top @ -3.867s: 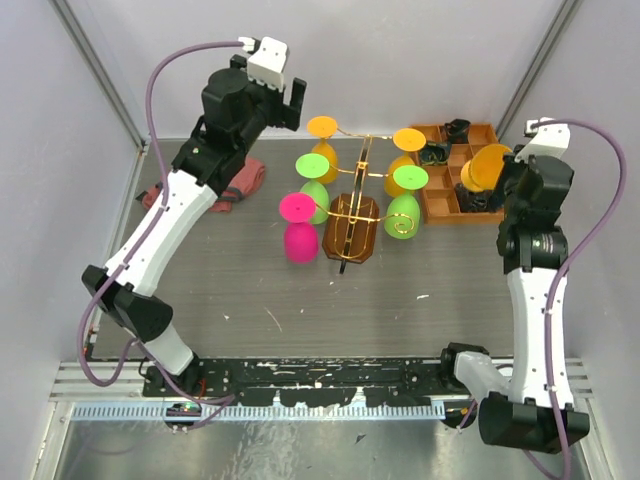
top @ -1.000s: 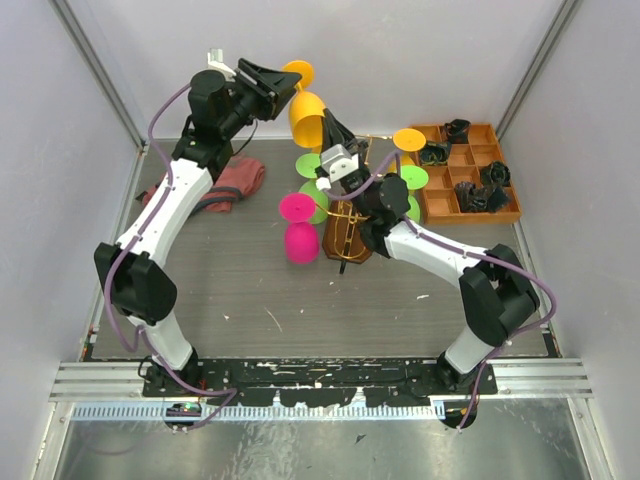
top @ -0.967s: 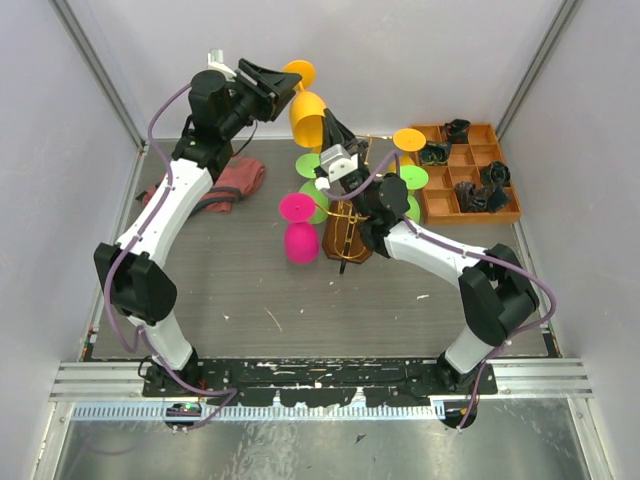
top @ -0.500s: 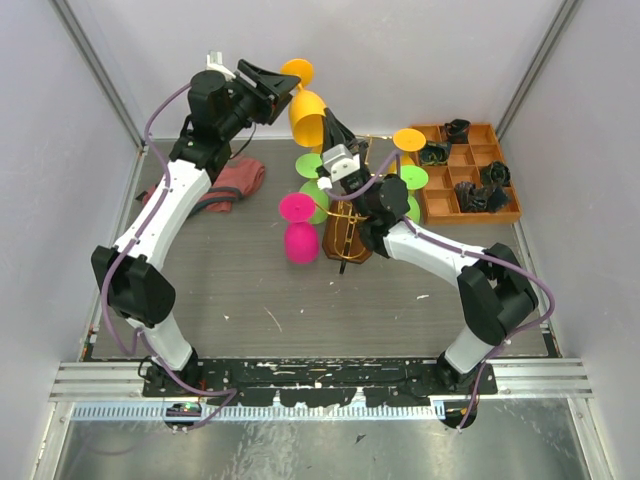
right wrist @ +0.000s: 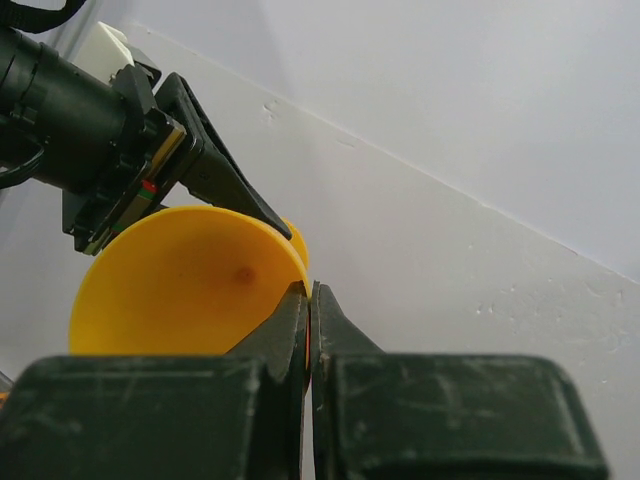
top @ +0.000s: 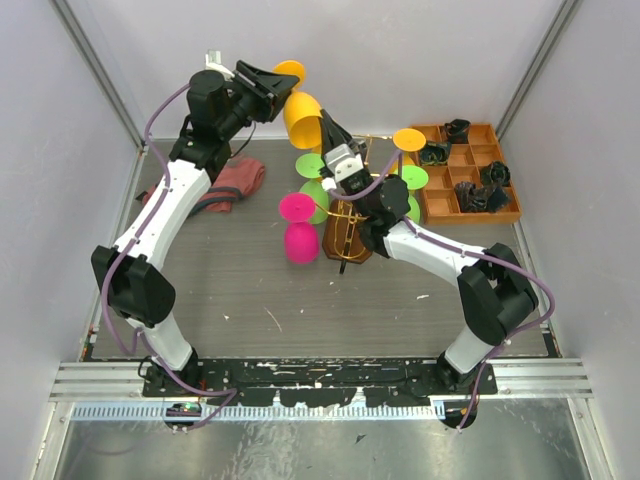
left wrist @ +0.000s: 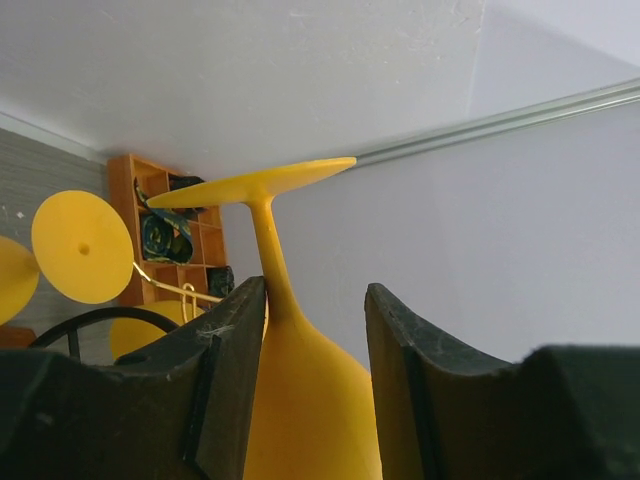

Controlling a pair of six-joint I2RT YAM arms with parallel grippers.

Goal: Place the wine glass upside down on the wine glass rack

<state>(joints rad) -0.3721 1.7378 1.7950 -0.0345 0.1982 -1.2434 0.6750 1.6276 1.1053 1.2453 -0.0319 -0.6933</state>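
Top external: yellow wine glass [top: 303,115] is aloft over the far edge of the desk [top: 250,300], tilted, foot toward the far side. It sits just beyond the wine glass rack [top: 343,238], not yet on it. Right tool [right wrist: 311,300] is pinched together on the bowl rim. Left tool [left wrist: 312,300] straddles the stem; can't tell if it's clamping.

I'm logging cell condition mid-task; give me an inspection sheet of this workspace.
Surface: dark wood-grain table, pale scuffs.
Job's things: yellow wine glass aloft, tilted; wine glass rack carries inverted glasses.
Clutter: red cloth; tray of dark items.
Grippers: right gripper shut on the glass rim; left gripper straddles its stem, grip unclear.
Cables: purple cables along both arms.
Surroundings: plain walls, metal posts.
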